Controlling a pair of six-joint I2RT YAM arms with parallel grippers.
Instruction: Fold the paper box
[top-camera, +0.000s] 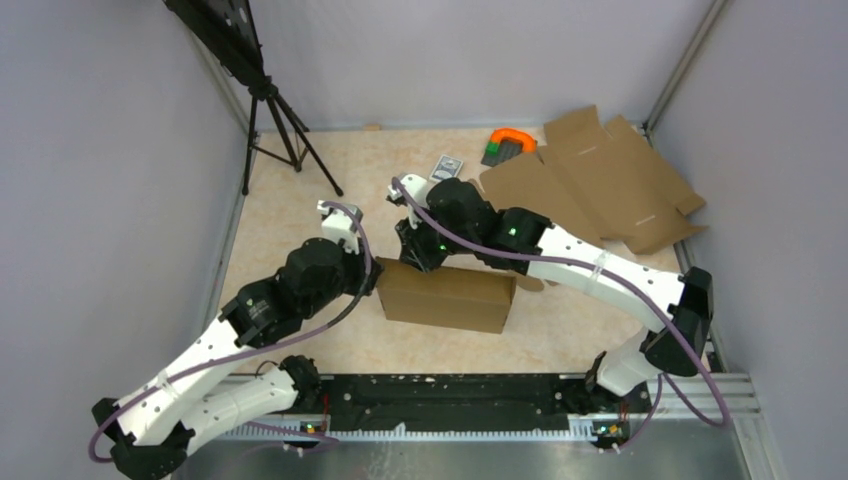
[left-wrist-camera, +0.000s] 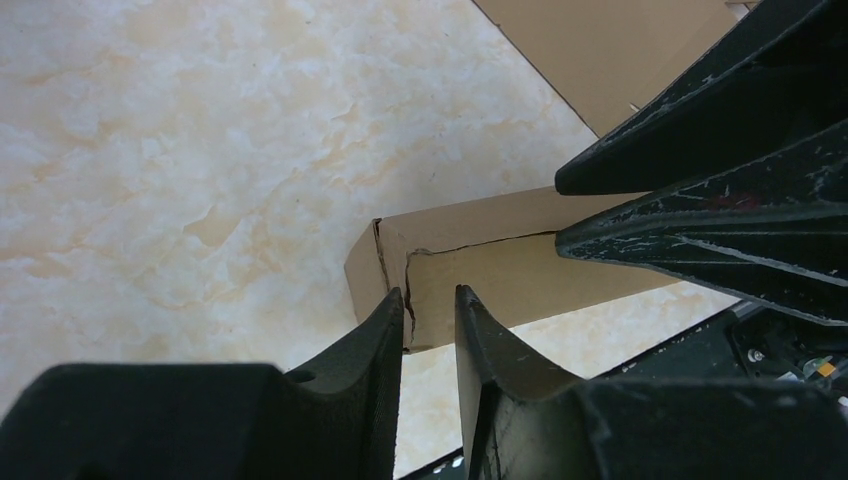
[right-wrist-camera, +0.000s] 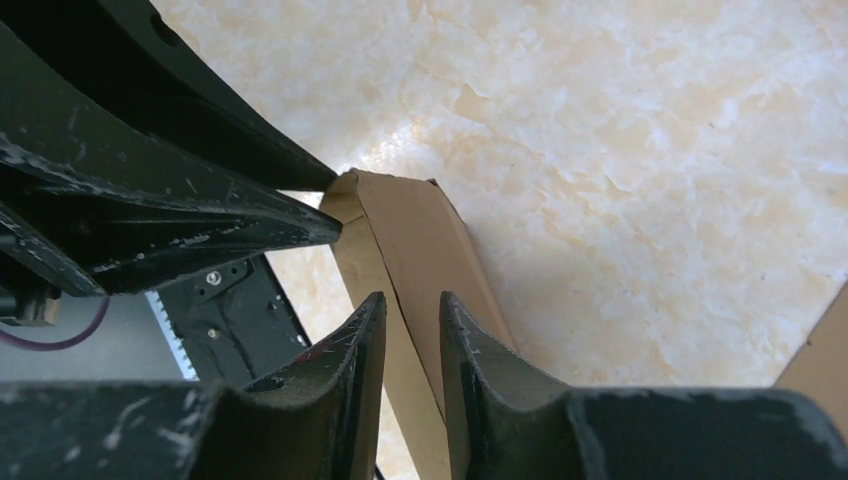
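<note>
Beige, marble-patterned desk fills the floor of a small room with plain grey walls. A black tripod stands in the far left corner. In the far right corner a flat cardboard sheet lies spread out, with an orange and grey object and a small grey pack just beside it. The paper box lies in the middle of the desk, near the arms, with its long side across the view. Both arms meet at its left end. The left gripper is slightly open around the box's corner, with the cardboard edge between its narrow jaws. The right gripper is slightly open around the wall of the same end, which runs up between its fingers. The top view hides this corner under the two wrists. The left wrist view shows a tear or open seam at the corner, and the right gripper's tips on both sides of the upper strip. The right wrist view shows the left gripper's tips touching the end of the cardboard.
</note>
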